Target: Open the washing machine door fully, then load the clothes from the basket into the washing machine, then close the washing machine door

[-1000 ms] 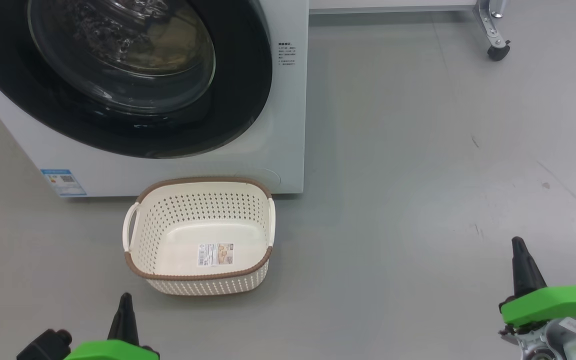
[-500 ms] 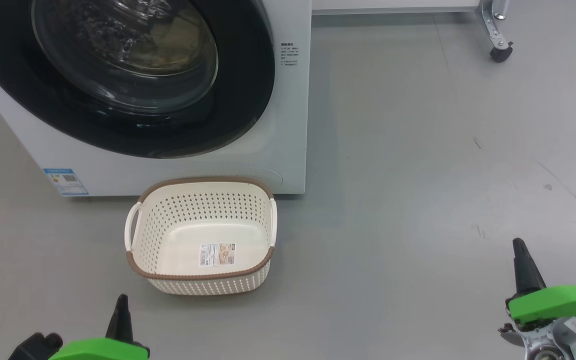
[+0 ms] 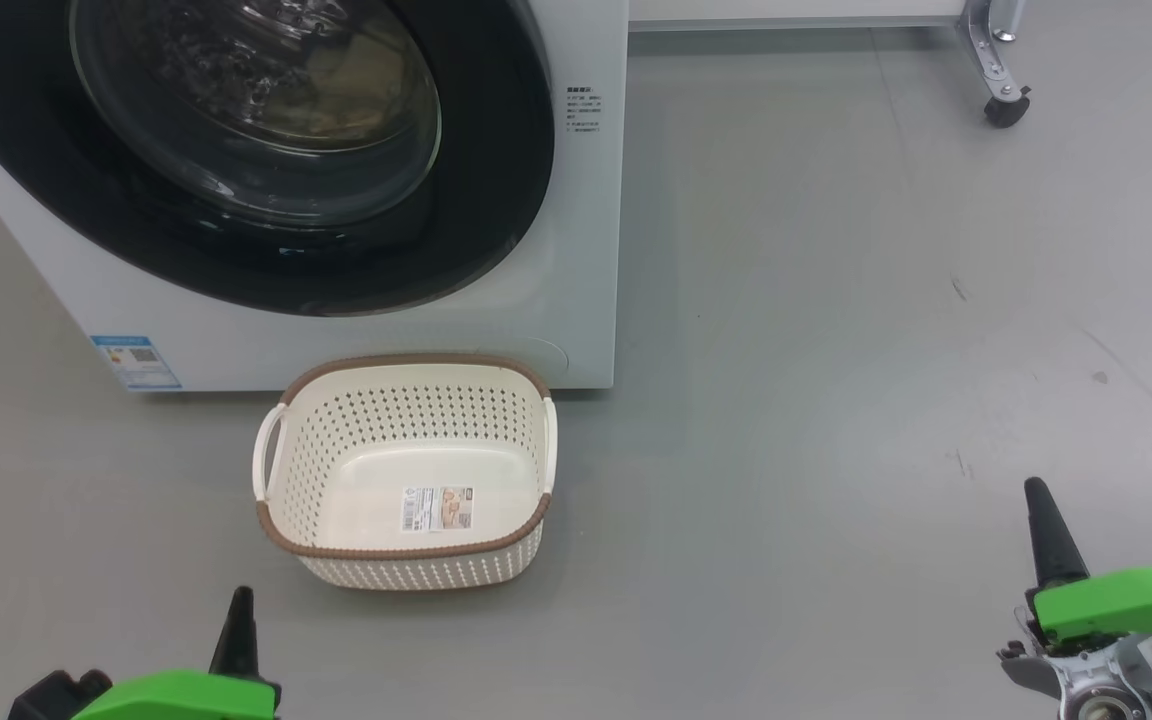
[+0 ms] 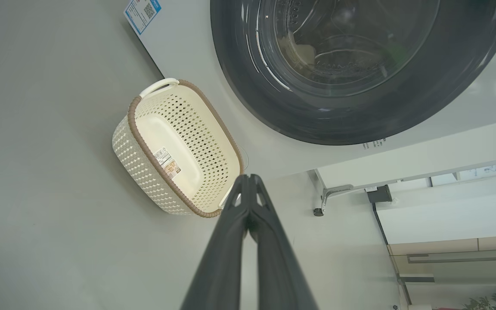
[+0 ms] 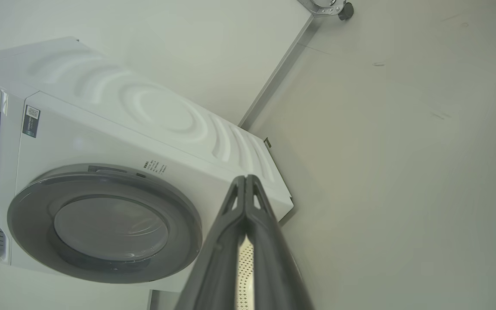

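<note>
The washing machine (image 3: 581, 250) stands at the upper left with its door (image 3: 501, 200) shut flat against the front. Behind the glass lies a pale yellowish shape (image 3: 336, 95), blurred by reflections; I cannot tell whether it is the clothes. The basket (image 3: 406, 568) sits on the floor just before the machine with only a label sticker inside. My left gripper (image 3: 240, 602) is shut at the lower left, nearer than the basket. My right gripper (image 3: 1037, 495) is shut at the lower right, far from both. The left wrist view has its shut fingertips (image 4: 249, 178) overlapping the basket (image 4: 144, 172) rim; the right wrist view has its own (image 5: 245, 178) before the machine (image 5: 166, 116).
Open grey floor (image 3: 836, 350) spreads to the right of the machine and basket. A metal leg on a caster wheel (image 3: 1004, 105) stands at the far right back. A small blue label (image 3: 134, 362) marks the machine's lower left corner.
The whole head view has shifted slightly, so the camera moved. Both grippers sit at about the same place in it and stay shut. Basket and door are unchanged.
</note>
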Available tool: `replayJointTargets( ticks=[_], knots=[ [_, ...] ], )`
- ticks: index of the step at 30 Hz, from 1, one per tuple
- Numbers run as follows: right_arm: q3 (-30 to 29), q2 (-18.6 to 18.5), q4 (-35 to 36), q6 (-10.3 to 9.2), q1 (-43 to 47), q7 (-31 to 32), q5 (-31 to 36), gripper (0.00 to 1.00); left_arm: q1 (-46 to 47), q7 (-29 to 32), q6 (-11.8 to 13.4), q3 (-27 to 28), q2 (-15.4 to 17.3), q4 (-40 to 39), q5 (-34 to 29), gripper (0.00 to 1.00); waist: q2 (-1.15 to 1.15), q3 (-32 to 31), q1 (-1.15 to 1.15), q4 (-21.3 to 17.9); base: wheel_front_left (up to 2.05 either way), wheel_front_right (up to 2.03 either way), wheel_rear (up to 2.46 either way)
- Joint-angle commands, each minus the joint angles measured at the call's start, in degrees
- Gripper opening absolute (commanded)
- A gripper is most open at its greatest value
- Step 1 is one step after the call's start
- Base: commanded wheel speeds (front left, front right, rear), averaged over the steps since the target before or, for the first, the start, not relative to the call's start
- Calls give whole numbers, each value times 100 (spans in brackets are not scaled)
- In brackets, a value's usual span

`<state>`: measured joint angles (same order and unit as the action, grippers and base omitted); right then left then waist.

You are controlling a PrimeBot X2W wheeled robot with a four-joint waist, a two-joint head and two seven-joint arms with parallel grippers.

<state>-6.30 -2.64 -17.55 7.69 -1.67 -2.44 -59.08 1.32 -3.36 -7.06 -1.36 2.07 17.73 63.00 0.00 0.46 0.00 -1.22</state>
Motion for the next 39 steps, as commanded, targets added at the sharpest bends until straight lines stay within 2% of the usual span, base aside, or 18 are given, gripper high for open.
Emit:
replayJointTargets(
  ticks=[1,39],
  knots=[
    [36,-38,218,-11,-353,35,-135,0,314,45,-25,172,112,-209,118,0,0,0,0,2,0,0,0],
    [-8,-28,317,-17,-425,665,-2462,0,435,674,-38,548,144,-328,2232,0,0,-21,0,90,0,0,0]
  ],
)
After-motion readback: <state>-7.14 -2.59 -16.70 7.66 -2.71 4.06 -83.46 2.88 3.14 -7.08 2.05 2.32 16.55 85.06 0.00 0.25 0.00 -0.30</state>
